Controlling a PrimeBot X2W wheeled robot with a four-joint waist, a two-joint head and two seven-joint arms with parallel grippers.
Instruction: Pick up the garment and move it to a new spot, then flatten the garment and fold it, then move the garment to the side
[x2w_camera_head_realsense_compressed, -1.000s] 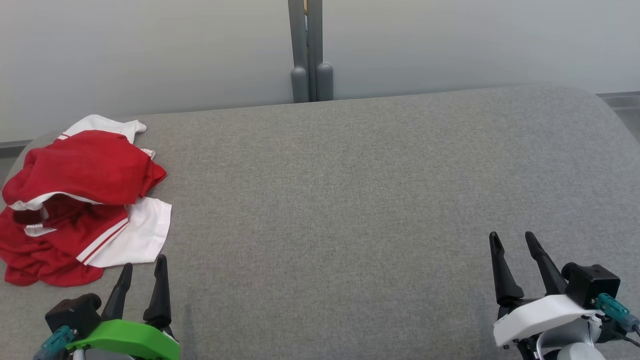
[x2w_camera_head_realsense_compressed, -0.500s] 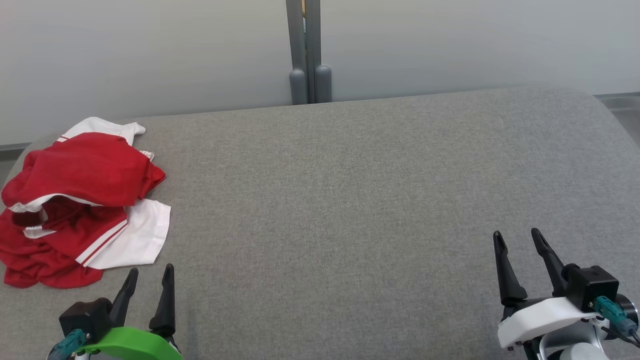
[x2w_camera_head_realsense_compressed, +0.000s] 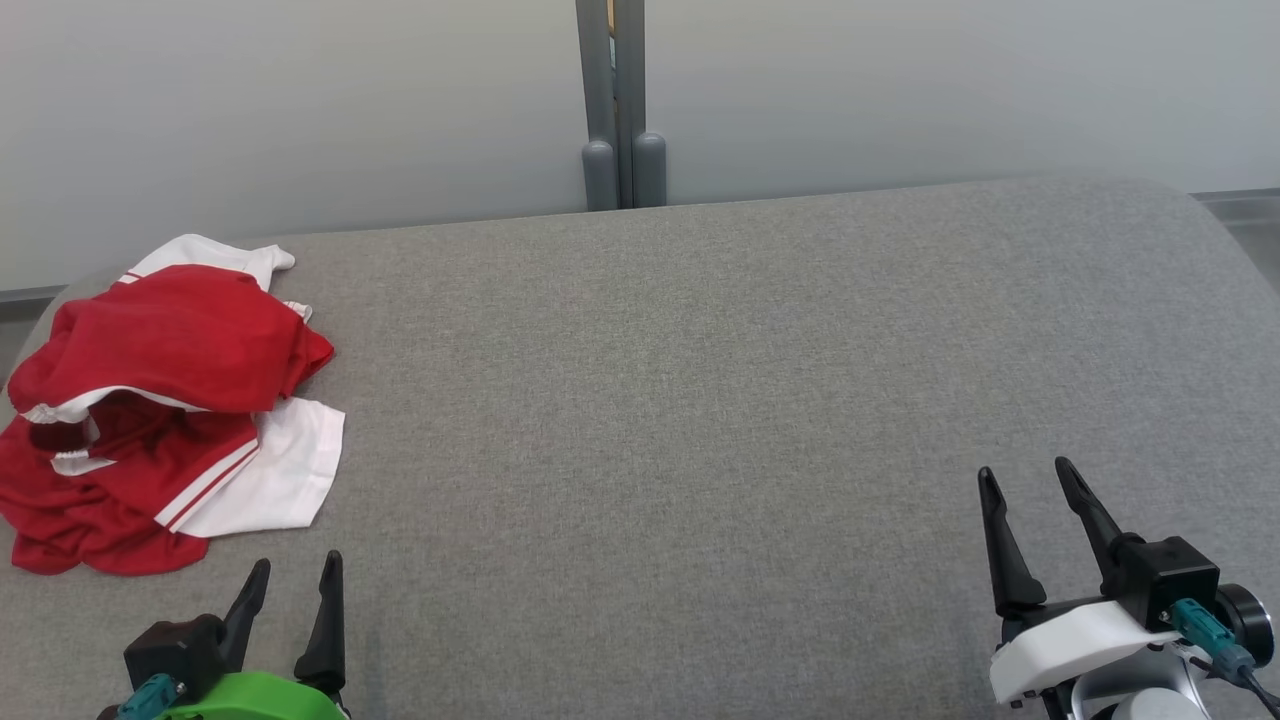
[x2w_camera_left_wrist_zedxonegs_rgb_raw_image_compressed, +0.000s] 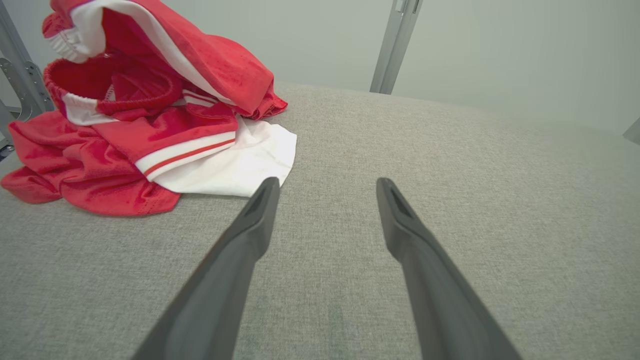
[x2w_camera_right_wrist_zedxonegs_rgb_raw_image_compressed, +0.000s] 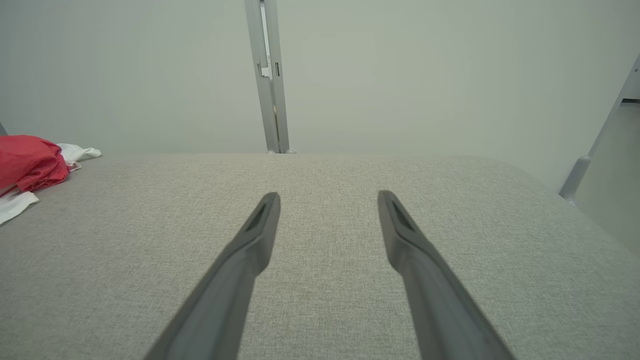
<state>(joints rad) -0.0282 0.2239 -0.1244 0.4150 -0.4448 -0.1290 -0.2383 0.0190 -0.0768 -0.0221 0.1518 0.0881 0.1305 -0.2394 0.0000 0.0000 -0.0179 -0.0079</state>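
I'm working over a wide surface (x2w_camera_head_realsense_compressed: 700, 380) covered in grey woven cloth, with rounded far corners. Behind it stands a plain pale wall (x2w_camera_head_realsense_compressed: 300, 110). A grey metal post (x2w_camera_head_realsense_compressed: 615, 90) splits the wall and comes down to two rounded stubs at the far edge of the surface. In my right wrist view a slanted grey bar (x2w_camera_right_wrist_zedxonegs_rgb_raw_image_compressed: 580, 172) stands off to the right of the surface; I can't tell whether it belongs to a frame or to a door.

The garment (x2w_camera_head_realsense_compressed: 150, 410), red with white panels and stripes, lies crumpled in a heap on the left part of the surface, close to its left edge. My left gripper (x2w_camera_head_realsense_compressed: 297, 560) sits just on the near side of the heap, its fingers spread wide with nothing between them. In my left wrist view one finger (x2w_camera_left_wrist_zedxonegs_rgb_raw_image_compressed: 250, 235) points at the white hem, close by but not on it. My right gripper (x2w_camera_head_realsense_compressed: 1023, 467) is at the near right, well apart from the garment. It is also spread wide and empty, over bare grey cloth.
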